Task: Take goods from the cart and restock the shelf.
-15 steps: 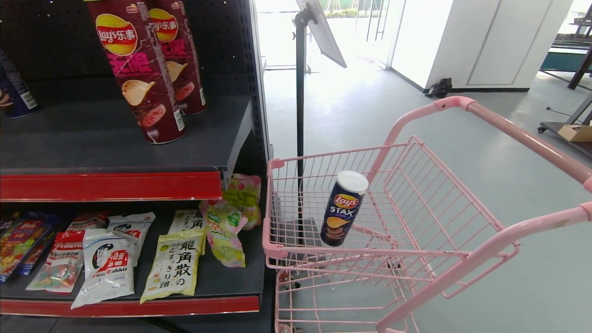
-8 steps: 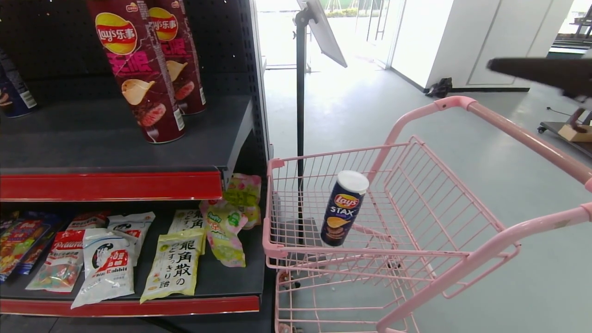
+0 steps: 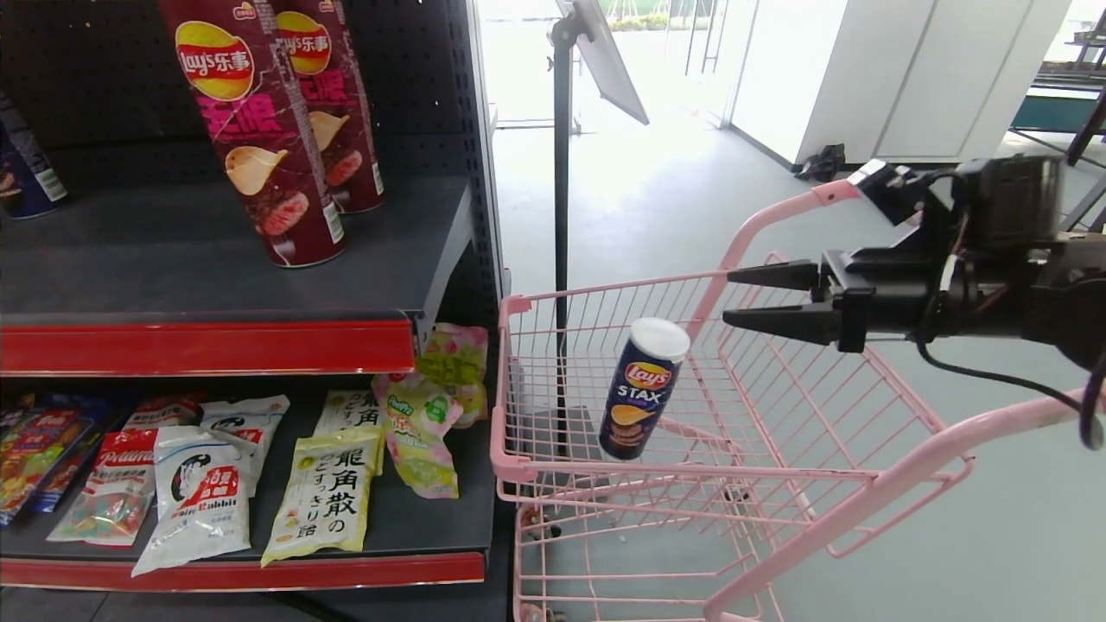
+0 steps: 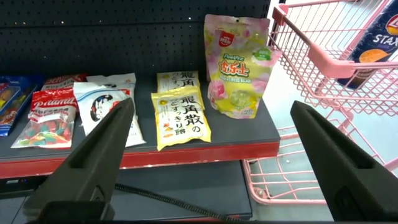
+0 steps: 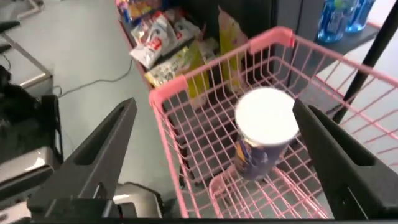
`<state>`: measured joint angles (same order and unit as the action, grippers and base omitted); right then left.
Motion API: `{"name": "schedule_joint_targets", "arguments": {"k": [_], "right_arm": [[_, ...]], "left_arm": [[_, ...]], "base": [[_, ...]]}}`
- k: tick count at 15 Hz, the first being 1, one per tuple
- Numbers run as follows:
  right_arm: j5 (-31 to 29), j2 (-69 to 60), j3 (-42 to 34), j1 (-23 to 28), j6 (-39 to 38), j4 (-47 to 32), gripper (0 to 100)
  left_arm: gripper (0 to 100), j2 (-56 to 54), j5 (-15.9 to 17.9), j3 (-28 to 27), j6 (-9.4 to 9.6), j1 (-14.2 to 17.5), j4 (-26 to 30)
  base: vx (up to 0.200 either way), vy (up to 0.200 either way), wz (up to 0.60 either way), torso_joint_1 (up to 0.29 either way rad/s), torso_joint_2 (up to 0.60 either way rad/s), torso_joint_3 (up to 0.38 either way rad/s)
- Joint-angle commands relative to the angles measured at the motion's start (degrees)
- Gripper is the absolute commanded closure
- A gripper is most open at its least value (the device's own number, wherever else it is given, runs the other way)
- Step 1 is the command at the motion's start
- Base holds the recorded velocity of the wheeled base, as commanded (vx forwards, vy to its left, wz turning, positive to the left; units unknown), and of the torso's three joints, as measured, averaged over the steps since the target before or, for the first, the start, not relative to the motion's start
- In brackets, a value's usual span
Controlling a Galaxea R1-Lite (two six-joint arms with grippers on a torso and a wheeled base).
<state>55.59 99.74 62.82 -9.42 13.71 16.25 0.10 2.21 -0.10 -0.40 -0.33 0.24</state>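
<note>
Beside the store shelf, a pink wire cart (image 3: 510, 458) stood at the racks' three o'clock side. A dark blue chip can (image 3: 644, 389) with a white lid stood on end in the cart's upper basket, near the corner closest to the shelving. The right gripper (image 3: 727, 297) hung over the basket at about two o'clock from the can, its fingers spread apart and holding nothing, their tips pointing toward the shelf and clear of the can. From the right wrist camera, the can's white lid lay farther off between the two spread fingers. The left gripper (image 4: 211, 106), also wide apart and empty, faced the lower shelf (image 4: 186, 152), where snack bags sat. Two yellow-green bags (image 4: 180, 118) sat near the middle, a pink-and-green bag (image 4: 239, 65) stood upright at their two o'clock toward the cart, and white bags (image 4: 102, 106) lay at their nine o'clock. On the upper shelf (image 3: 216, 259), at roughly ten o'clock from the blue can, two tall dark red chip cans (image 3: 259, 130) stood upright, one just behind the other.
</note>
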Motion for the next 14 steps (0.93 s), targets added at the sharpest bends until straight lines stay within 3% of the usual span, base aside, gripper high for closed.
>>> {"name": "schedule_joint_targets", "arguments": {"k": [1,8,14], "right_arm": [[0.7,7.6,-0.7,1.4,3.3,0.2,0],[0.3,20.8,9.2,5.6,5.7,0.3,0],[0.3,26.1,12.9,5.5,8.1,0.3,0]], "left_arm": [[0,0.1,0.0,0.0,-0.04,0.0,0.0],[0,0.0,0.0,0.0,-0.04,0.0,0.0],[0,0.1,0.0,0.0,-0.04,0.0,0.0]], "base": [[0.000,0.000,0.00,0.000,0.00,0.000],[0.000,0.000,0.00,0.000,0.00,0.000],[0.000,0.000,0.00,0.000,0.00,0.000]]}}
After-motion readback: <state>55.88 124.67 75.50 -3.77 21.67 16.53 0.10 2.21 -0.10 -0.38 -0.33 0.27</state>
